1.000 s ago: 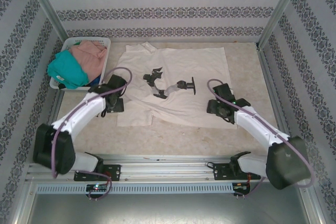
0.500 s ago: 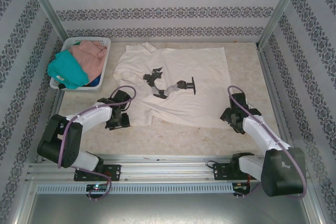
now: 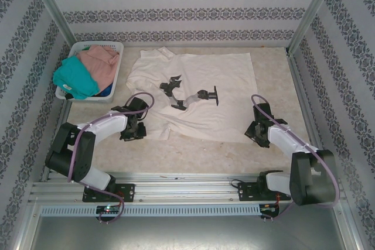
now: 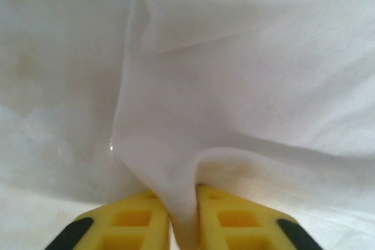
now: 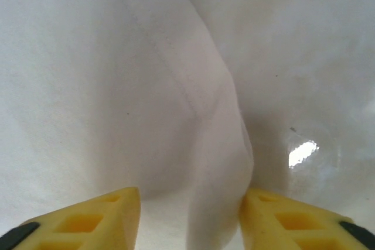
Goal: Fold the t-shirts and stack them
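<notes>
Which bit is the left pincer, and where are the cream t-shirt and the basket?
left pincer [image 4: 183, 203]: left wrist view, the narrow gap where it pinches the cloth.
cream t-shirt [image 3: 234, 86]: top external view, plain cloth towards its right edge.
basket [image 3: 111, 45]: top external view, its far white rim.

- cream t-shirt [image 3: 228, 80]: soft matt cloth, lightly creased, with a stitched hem;
- teal t-shirt [image 3: 73, 77] and pink t-shirt [image 3: 99, 60]: matt, rumpled cloth;
- basket [image 3: 117, 47]: white plastic lattice;
- table [image 3: 193, 156]: smooth, pale, mottled; glossy enough to throw a bright glint;
- fingers [image 4: 132, 223] of the left gripper [image 4: 183, 197] and right gripper [image 5: 190, 203]: yellow moulded plastic, matt;
- rail [image 3: 176, 181]: bare ribbed metal, dull sheen.
</notes>
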Robot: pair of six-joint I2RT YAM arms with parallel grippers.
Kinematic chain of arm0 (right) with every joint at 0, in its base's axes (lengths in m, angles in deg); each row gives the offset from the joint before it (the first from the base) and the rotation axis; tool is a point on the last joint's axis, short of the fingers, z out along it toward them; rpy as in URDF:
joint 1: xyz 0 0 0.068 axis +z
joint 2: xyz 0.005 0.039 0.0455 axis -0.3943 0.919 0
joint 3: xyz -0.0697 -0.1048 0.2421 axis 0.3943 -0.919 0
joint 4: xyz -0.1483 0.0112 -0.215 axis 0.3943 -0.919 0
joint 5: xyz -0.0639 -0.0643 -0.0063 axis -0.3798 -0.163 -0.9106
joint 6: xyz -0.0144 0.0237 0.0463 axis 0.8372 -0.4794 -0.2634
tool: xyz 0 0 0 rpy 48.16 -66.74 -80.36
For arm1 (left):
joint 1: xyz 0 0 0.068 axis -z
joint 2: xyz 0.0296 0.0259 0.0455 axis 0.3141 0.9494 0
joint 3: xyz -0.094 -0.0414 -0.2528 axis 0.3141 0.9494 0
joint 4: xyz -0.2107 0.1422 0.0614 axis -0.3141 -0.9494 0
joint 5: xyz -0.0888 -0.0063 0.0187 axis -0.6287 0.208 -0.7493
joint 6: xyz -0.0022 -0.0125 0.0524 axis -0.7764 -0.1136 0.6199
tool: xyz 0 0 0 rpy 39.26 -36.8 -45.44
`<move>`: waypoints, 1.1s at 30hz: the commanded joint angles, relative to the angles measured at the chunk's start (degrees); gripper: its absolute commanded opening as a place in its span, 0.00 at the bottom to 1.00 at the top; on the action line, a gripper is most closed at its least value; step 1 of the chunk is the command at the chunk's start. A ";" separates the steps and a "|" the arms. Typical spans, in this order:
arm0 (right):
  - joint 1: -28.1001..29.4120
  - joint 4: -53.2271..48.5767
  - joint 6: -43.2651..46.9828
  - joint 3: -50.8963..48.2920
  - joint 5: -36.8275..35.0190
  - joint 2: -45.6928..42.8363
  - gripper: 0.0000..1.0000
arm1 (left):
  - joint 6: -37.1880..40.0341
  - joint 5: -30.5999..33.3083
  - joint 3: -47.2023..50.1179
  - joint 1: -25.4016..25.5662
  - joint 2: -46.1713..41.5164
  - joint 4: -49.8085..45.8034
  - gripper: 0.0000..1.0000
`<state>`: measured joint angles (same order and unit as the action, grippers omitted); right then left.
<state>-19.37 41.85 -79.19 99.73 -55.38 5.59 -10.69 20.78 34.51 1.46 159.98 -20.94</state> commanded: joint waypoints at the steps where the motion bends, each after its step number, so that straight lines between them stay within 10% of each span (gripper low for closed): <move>1: -0.21 -0.03 0.21 0.38 0.80 0.39 0.36 | 1.18 -3.49 0.05 0.15 0.34 7.99 0.06; 12: 3.40 -10.28 3.28 4.67 -4.92 -12.10 0.00 | -2.37 -5.76 2.02 0.27 -24.42 -2.73 0.00; 23: 7.18 -16.57 5.05 9.49 -6.18 -18.51 0.04 | -12.53 -1.05 1.46 2.77 -47.25 -18.20 0.00; 33: 1.58 -17.32 7.72 11.55 -5.80 -21.86 0.04 | -13.64 -1.48 -1.03 9.85 -37.89 -9.47 0.00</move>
<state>-14.78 25.58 -73.55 109.11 -60.15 -15.77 -22.80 18.42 35.39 8.94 118.52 -34.91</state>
